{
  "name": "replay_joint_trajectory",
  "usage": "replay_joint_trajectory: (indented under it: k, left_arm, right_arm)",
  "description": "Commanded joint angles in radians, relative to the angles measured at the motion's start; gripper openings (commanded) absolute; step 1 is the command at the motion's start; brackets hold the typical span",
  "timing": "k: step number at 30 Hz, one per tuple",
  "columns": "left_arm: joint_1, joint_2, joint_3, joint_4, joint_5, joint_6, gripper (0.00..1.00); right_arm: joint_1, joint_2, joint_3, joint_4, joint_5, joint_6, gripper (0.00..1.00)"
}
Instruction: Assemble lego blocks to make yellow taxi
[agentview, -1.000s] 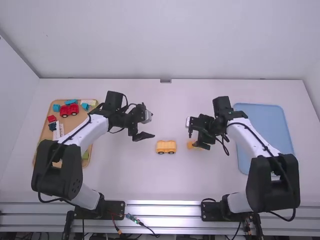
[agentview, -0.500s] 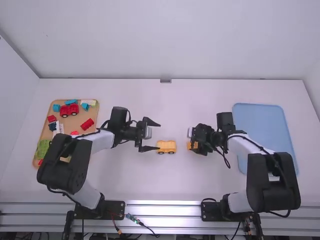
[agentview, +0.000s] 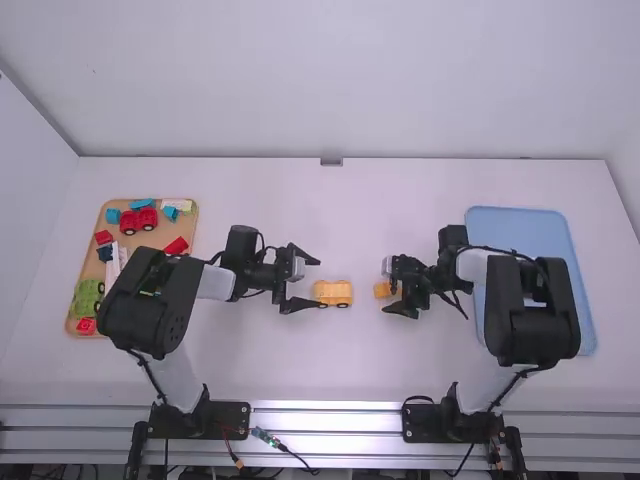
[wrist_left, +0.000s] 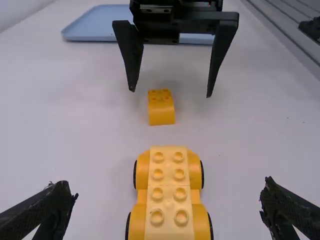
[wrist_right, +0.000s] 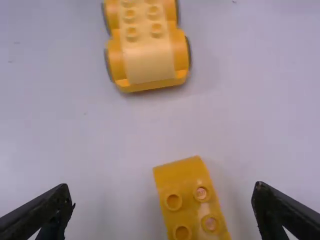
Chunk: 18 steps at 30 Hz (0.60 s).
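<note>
Across the white desk (agentview: 340, 200), my left gripper (agentview: 318, 282) and right gripper (agentview: 390, 291) face each other, both spread wide and gripping nothing. The yellow wheeled base (wrist_left: 168, 195) lies between them, its near end between my left fingertips. The smaller yellow block (wrist_right: 186, 187) sits studs up between my right fingers, touching neither.

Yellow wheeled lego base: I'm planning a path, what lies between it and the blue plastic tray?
A small yellow lego block, with the right gripper open near it; the left wrist view shows both.
</note>
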Motion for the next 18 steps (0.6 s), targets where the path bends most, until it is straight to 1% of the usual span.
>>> replay_joint_trajectory:
  k: [1,3,5,7,10,11,12,14,16,18]
  left_arm:
    - [-0.006,0.011,0.018,0.0,0.026,-0.005,0.99]
    - [-0.009,0.011,0.018,-0.001,0.026,0.005,0.99]
    - [-0.009,0.011,0.018,-0.001,0.026,0.004,0.99]
    - [-0.009,0.011,0.018,-0.001,0.026,0.003,0.99]
    - [-0.008,0.011,0.018,-0.001,0.026,0.003,0.99]
    - [-0.008,0.011,0.018,-0.001,0.026,0.0,0.99]
    - [-0.008,0.011,0.018,-0.001,0.026,0.0,0.99]
    - [-0.008,0.011,0.018,0.0,0.026,0.001,0.99]
    - [-0.008,0.011,0.018,0.0,0.026,0.001,0.99]
    - [-0.008,0.011,0.018,0.0,0.026,0.0,0.99]
  right_arm:
    - [-0.024,0.036,0.053,-0.048,-0.066,-0.174,0.89]
    - [-0.03,0.053,0.056,-0.033,-0.083,-0.18,0.89]
    - [-0.037,0.098,0.056,0.063,-0.089,-0.069,0.91]
    - [-0.034,0.143,0.059,0.108,-0.098,-0.035,0.93]
    - [-0.029,0.174,0.08,0.043,-0.118,-0.101,0.92]
    - [-0.029,0.174,0.09,-0.024,-0.119,-0.181,0.89]
    - [-0.029,0.173,0.093,-0.044,-0.118,-0.208,0.87]
    - [-0.031,0.172,0.1,-0.078,-0.118,-0.265,0.81]
    - [-0.031,0.172,0.1,-0.068,-0.117,-0.259,0.79]
    - [-0.031,0.179,0.095,-0.017,-0.117,-0.179,0.8]
